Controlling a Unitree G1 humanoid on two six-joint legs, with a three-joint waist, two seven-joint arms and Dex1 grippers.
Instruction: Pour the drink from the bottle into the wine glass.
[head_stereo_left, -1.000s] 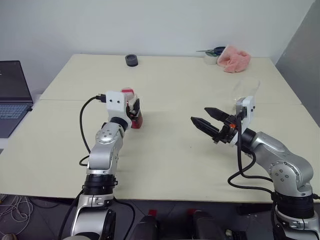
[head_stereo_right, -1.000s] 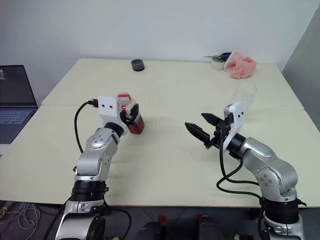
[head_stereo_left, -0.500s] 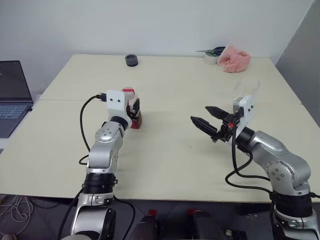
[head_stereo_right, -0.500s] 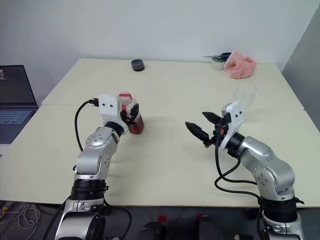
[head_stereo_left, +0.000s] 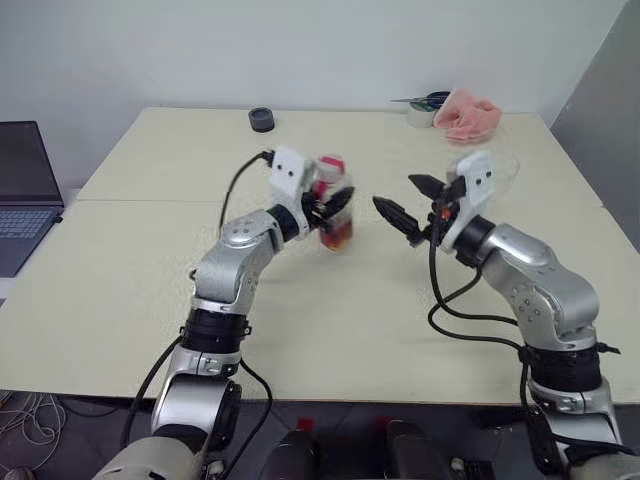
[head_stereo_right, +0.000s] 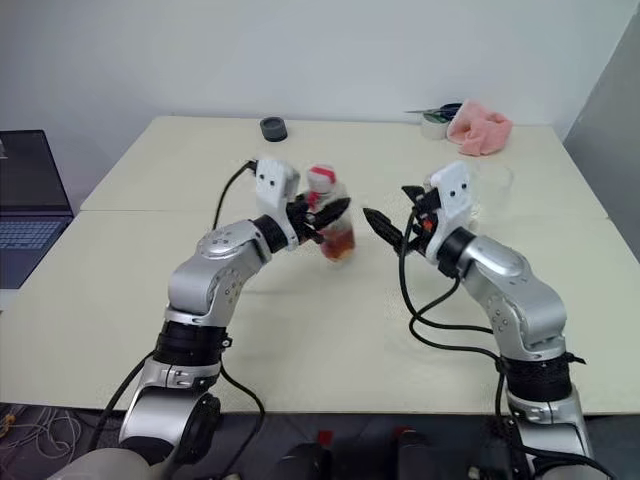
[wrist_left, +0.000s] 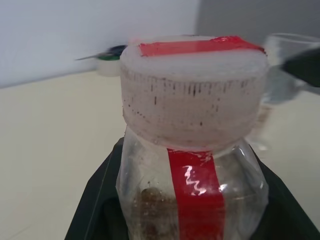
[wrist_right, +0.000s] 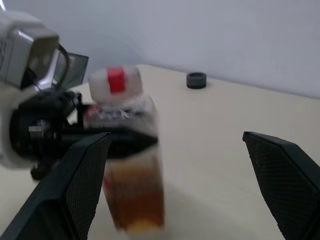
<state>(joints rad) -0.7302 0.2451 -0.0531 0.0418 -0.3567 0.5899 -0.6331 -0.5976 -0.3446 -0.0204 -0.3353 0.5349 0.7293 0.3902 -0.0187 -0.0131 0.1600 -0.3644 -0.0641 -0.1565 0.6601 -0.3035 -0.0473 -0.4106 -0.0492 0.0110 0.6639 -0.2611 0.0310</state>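
My left gripper is shut on the bottle and holds it roughly upright above the middle of the table. The bottle is clear plastic with a red label strip and a red-and-white cap, which is on. The amber drink fills its lower part. My right gripper is open and points at the bottle from the right, a short gap away. The wine glass stands behind my right wrist and is partly hidden by it.
A black round object sits at the table's far edge. A pink cloth, a tape roll and scissors lie at the far right corner. A laptop stands off the table's left side.
My left arm has lifted the bottle off the table and swung it right, towards the centre. My right gripper has risen and moved in towards the bottle, still open.
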